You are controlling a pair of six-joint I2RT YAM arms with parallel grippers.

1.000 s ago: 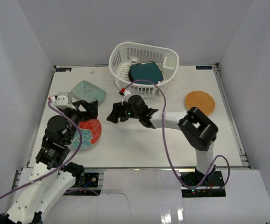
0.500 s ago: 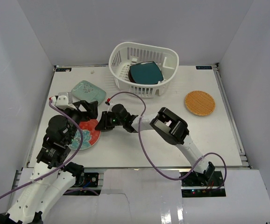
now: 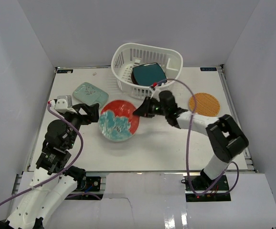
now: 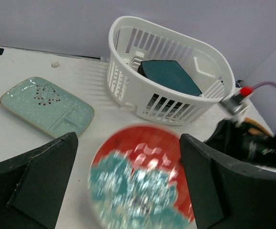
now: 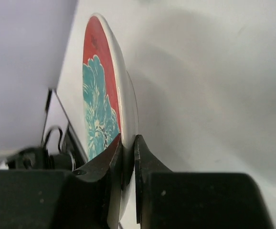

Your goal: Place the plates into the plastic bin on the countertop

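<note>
In the top view my right gripper [image 3: 140,112] is shut on the right rim of the red-and-teal round plate [image 3: 118,120] and holds it tilted above the white countertop [image 3: 162,143]. In the right wrist view the two jaws pinch the plate [image 5: 99,100] edge-on at the gripper [image 5: 128,155]. My left gripper [image 3: 84,114] stands open just left of that plate, which shows blurred [image 4: 143,186] between its wide-spread fingers [image 4: 42,181]. The white plastic bin [image 3: 171,59] stands at the back with a dark teal square plate [image 3: 149,74] in it.
A pale mint rectangular plate [image 3: 90,94] lies at the back left, near the left gripper. An orange woven-look plate [image 3: 204,105] lies at the right, beside the right forearm. Pale grey walls close the countertop on three sides.
My right gripper closed on the red-and-teal plate's rim and lifted it away from the left gripper, to the right and towards the bin. The left arm stayed put, open.
</note>
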